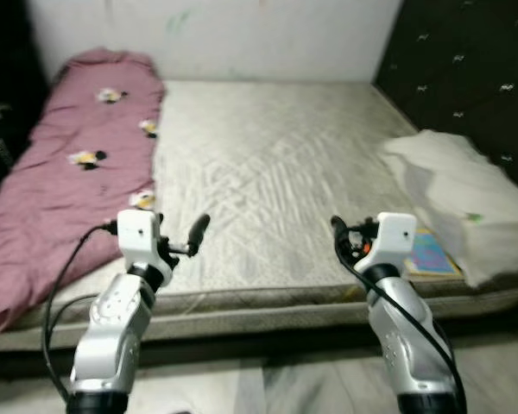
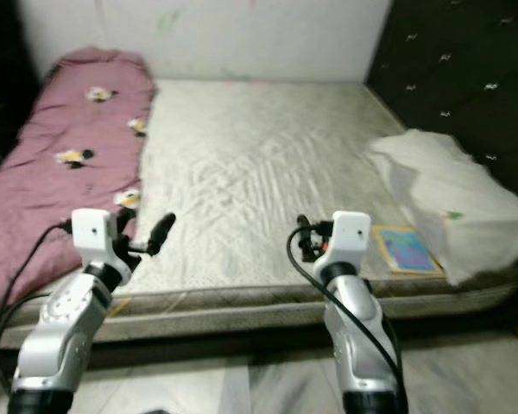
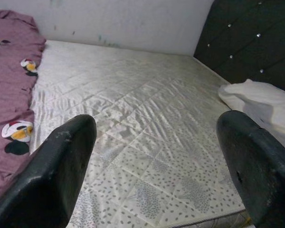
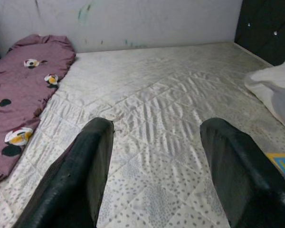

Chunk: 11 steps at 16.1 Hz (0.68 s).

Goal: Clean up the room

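So the robot stands at the foot of a low mattress (image 1: 268, 172), both arms raised over its near edge and nothing in either of them; the left gripper (image 3: 156, 161) has its fingers spread wide apart, released, and the right gripper (image 4: 156, 161) is likewise splayed, holding nothing. From where the robot faces, a maroon blanket (image 1: 69, 147) with cartoon prints lies rumpled along the mattress at about ten o'clock, reaching up to the back wall (image 1: 242, 39); a white sheet or pillowcase (image 1: 466, 194) is heaped at two o'clock against the dark tufted headboard (image 1: 466, 69); just under its near edge, at about two o'clock, a colourful flat book or card (image 1: 432, 254) peeks out by the mattress corner. The quilted middle is bare. As I judge it, the tidying has barely begun; the blanket is unfolded, the white cloth is in a heap, the book is not put away; all of it seems left to do.
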Motion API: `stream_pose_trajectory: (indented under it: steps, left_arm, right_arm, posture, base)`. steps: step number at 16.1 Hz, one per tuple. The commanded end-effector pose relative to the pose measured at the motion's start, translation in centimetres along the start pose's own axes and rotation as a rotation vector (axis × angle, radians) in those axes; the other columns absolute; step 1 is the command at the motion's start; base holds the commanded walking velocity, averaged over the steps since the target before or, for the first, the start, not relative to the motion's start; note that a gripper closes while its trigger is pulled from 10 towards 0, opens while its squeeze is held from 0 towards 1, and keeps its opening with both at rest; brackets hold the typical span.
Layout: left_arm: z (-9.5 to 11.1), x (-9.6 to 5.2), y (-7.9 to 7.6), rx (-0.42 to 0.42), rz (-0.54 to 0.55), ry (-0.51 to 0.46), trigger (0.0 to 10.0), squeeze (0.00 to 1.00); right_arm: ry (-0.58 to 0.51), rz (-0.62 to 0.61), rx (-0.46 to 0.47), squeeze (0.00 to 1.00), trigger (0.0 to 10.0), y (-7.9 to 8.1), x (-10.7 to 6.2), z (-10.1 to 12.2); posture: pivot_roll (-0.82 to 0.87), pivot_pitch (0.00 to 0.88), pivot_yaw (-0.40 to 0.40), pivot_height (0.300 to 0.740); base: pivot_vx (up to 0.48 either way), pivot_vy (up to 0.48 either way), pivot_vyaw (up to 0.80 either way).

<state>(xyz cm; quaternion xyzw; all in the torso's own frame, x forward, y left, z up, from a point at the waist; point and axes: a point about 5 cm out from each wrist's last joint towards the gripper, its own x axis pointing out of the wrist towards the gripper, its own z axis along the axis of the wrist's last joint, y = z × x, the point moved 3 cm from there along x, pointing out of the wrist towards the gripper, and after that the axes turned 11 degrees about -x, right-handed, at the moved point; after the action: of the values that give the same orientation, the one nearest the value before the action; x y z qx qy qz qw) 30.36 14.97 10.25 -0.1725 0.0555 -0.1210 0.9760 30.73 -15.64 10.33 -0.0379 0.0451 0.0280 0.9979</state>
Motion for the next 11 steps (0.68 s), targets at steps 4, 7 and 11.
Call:
stream_pose_trajectory:
  steps: [4, 7, 11]
  left_arm:
    - [0.33, 0.03, 0.03, 0.013, -0.004, -0.007, 10.0, 0.00]
    - [0.27, 0.05, -0.06, 0.009, -0.009, -0.004, 10.0, 0.00]
    - [0.23, 0.04, -0.11, 0.011, -0.009, -0.002, 10.0, 0.00]
  right_arm:
    - [-0.016, -0.006, -0.001, 0.00, 10.0, -0.08, 0.03, 0.49]
    - [-0.015, -0.007, -0.004, 0.00, 10.0, -0.15, 0.03, 0.50]
    - [-0.014, -0.006, -0.005, 0.00, 10.0, -0.19, 0.08, 0.49]
  posture:
    - [-0.07, 0.000, -0.040, 0.740]
    - [-0.07, 0.000, -0.041, 0.740]
    - [-0.07, 0.000, -0.043, 0.740]
  base:
    - [0.267, 0.000, 0.00]
    - [0.266, 0.000, 0.00]
    - [0.269, 0.000, 0.00]
